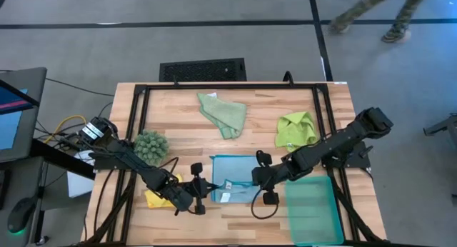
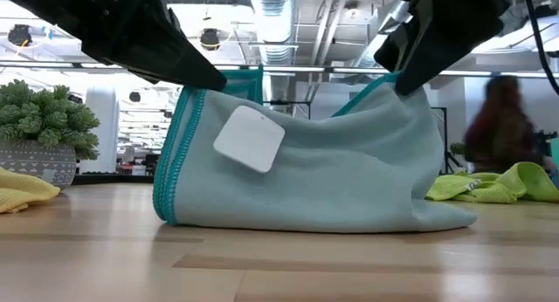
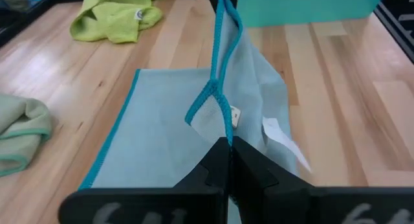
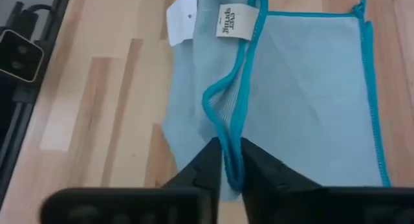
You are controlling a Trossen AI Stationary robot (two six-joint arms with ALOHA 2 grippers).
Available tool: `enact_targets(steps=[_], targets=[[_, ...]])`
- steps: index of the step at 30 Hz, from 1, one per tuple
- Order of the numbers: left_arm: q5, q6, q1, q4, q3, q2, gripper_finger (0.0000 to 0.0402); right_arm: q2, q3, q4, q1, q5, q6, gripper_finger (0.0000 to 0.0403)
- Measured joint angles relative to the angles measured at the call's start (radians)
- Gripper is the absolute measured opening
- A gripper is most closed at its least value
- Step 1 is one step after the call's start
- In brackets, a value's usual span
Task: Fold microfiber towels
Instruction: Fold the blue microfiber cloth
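Light blue towel (image 2: 323, 175) fills the low view, nearest the lens, its near edge lifted off the table (image 1: 178, 108) w/ both corners pinched, rest lying flat toward the far side. Left hand (image 1: 194, 192) is clamped shut on the left near corner; right hand (image 1: 263, 177) has its fingers narrow around the teal hem at the right near corner, grip looks slack, maybe letting go. Lifted edge runs left-right between the two hands, so the fold prob. goes away from the robot, near edge carried over the flat part. Both hands equally near.

Teal tray (image 1: 311, 208) sits just beside the right arm, near-right corner of table. Lime green towel (image 1: 295, 129) lies crumpled right of centre, pale sage green towel (image 1: 223, 113) toward the far edge; neither is in the fold path. Dark-green spiky clump (image 1: 151, 145) sits near the left arm. Yellow towel (image 1: 156, 198) is mostly under the left arm. White tag (image 2: 250, 138) hangs on the raised blue cloth.
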Motion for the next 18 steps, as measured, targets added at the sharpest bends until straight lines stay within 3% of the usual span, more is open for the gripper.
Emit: enact_targets(steps=[10, 13, 18], targets=[[0.000, 0.034, -0.009, 0.014, 0.000, 0.000, 0.0000, -0.001, -0.158, 0.110, -0.033, 0.043, 0.138, 0.0210], [0.000, 0.037, -0.008, 0.014, 0.000, 0.000, 0.0000, 0.000, -0.203, 0.229, -0.044, 0.036, 0.141, 0.0225], [0.000, 0.037, -0.009, 0.014, 0.000, 0.000, 0.0000, 0.000, -0.241, 0.412, -0.044, -0.092, 0.102, 0.0216]])
